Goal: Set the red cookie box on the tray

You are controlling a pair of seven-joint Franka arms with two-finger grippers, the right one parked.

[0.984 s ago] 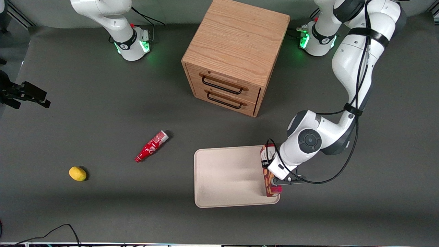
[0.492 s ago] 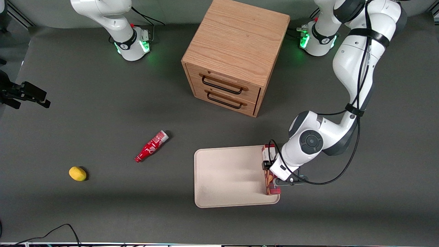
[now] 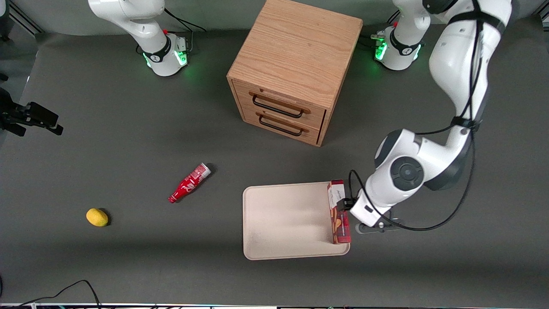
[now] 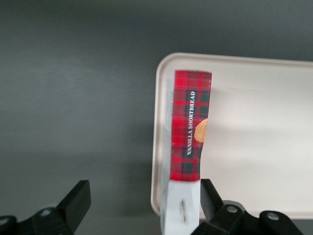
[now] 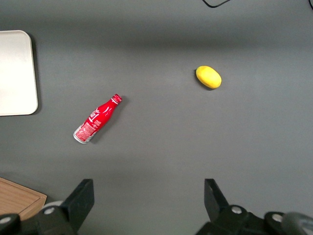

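The red cookie box (image 3: 339, 213) stands on its narrow side along the tray (image 3: 283, 223) edge, lower right of centre. The hand (image 3: 348, 205) hangs just above, fingers spread, touching nothing. A brush while withdrawing could topple the box onto the worktop (image 3: 128, 128).

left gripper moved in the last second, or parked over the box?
Yes. The gripper has drawn back off the red cookie box, away from the tray toward the working arm's end; fingers open, box left on the tray's edge.

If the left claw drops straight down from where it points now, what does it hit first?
Likely the cookie box, standing on edge on the tray: the open left claw has one finger close beside it, though depth is unclear.
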